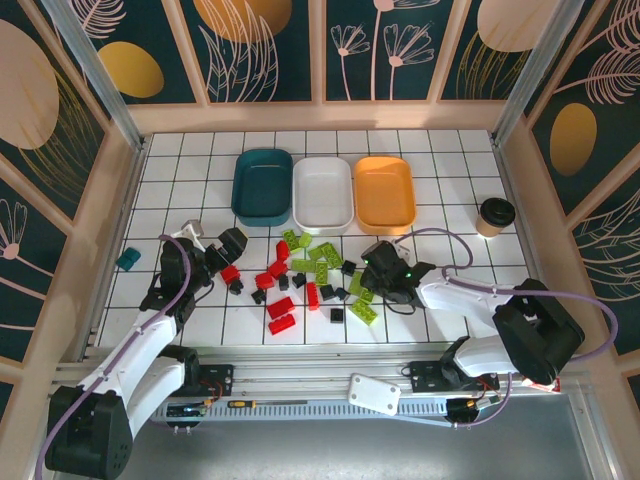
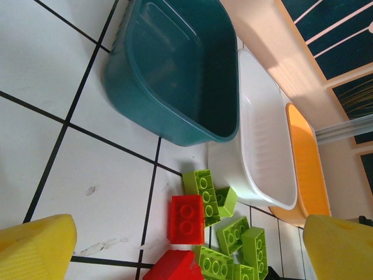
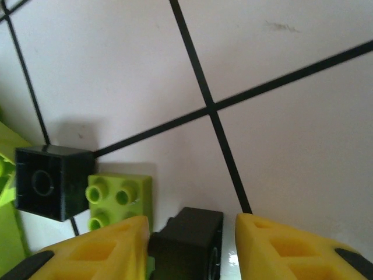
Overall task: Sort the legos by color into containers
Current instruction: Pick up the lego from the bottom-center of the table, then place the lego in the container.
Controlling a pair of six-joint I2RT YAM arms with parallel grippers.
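Legos (image 1: 318, 272), red, lime and black, strewn loose on counter (image 1: 440, 180) just in front of containers (image 1: 324, 193) lined up teal, white, orange. Right fingers (image 3: 99, 251) straddling black lego (image 3: 189, 236) on counter, one touching it, slim gap at other, not clamped. Left fingers (image 2: 35, 248) spread wide, grasping nothing, near teal container.

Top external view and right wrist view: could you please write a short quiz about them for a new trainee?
1. True or false: the teal tray, the white tray and the orange tray are all empty.
2. Between the fingers of the right gripper sits a brick that is: A red, B black, C lime green.
3. Fill in: the tan cup stands right of the ____ tray.
Key: 1 true; 2 B; 3 orange.
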